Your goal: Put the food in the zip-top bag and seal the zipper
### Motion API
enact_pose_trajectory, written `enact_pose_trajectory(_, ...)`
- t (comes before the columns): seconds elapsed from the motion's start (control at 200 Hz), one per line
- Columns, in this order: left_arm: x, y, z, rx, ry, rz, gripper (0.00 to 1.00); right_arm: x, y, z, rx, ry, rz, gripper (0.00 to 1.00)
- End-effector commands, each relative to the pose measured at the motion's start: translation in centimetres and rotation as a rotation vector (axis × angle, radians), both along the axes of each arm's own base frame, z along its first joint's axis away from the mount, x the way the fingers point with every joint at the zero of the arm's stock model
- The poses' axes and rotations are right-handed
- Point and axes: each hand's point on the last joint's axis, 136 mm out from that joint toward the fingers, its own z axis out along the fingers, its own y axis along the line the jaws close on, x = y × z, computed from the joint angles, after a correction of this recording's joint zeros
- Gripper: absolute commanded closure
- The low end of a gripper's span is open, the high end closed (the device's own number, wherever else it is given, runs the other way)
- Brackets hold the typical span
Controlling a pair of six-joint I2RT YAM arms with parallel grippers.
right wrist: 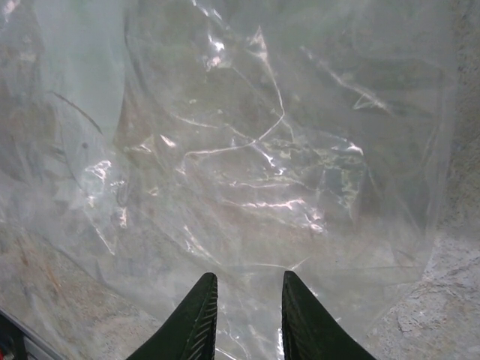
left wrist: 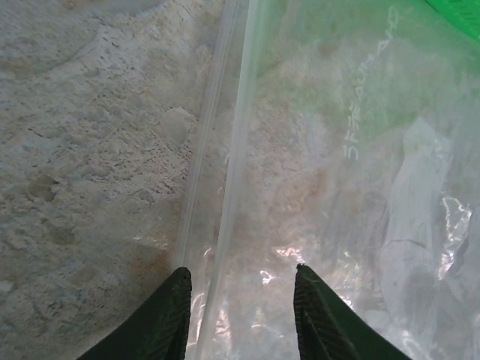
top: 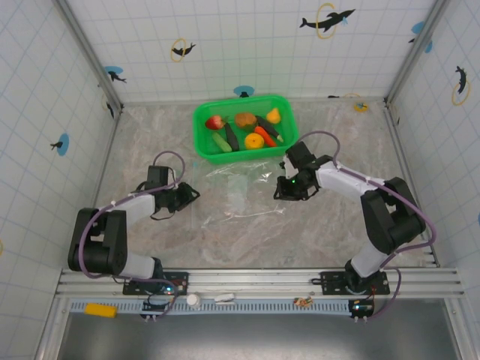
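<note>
Straddling the zipper [left wrist: 217, 135], left gripper [left wrist: 241, 322] gapes empty; right gripper [right wrist: 247, 322] sits narrowly parted over the zip-top bag [right wrist: 262, 150]. Either pinch may drag slack film, collapsing the mouth.

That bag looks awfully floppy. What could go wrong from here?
1. The left gripper straddles the zipper with its jaws open. Closing there might pinch both layers and keep the zip-top bag shut.
2. The right gripper hovers open over glossy, crinkled film, which may slip or drag.
3. The food all sits in the green basket, and a flat bag could leave no opening for it.
</note>
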Motion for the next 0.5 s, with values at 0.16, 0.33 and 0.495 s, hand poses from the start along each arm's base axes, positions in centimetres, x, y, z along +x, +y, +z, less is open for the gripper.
enact_pose_trajectory(0.16,1.4,-1.7,2.4,-0.082,-0.087,-0.093,0.96,0.9,0.8,1.5,0.002,-0.031,0.024,0.75)
enact_pose_trajectory(0.33,1.3,-2.6,3.8,-0.123,-0.098,-0.097,1.0,2.2,1.9,3.7,0.03,-0.072,0.016,0.71)
enact_pose_trajectory(0.495,0.8,-6.1,6.7,-0.093,-0.176,-0.205,1.0,3.2,5.0,7.0,0.08,-0.133,0.058,0.62)
